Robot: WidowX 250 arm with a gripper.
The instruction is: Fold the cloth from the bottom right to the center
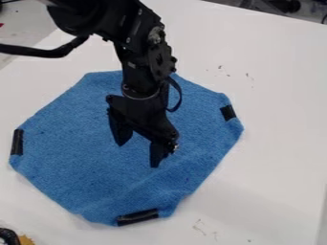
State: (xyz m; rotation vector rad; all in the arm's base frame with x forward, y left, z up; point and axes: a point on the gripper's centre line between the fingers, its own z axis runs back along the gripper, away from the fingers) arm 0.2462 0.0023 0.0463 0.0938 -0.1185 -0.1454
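Blue cloth: spread roughly eight-sided on the white worktop [275, 167]; you have the blue cloth [83, 158] beneath the claw [138, 155], with no clear long axis.
Claw: wide, its two fingers well apart and pointing down over the cloth's middle, nothing between them; contact with the fabric, cannot tell.
Lower-right edge: your likely grasp line, this edge [199, 174] lies down and to the right of the claw in the camera view, slanting from near the bottom black strip [137, 217] up toward the right black strip [228, 113].
Fold: not yet at the center, as you would judge it; move outward to that edge, pinch, then bring it back up and left.
Risk: pinch too shallow and you may lose the edge; too deep, you may drag the whole cloth.
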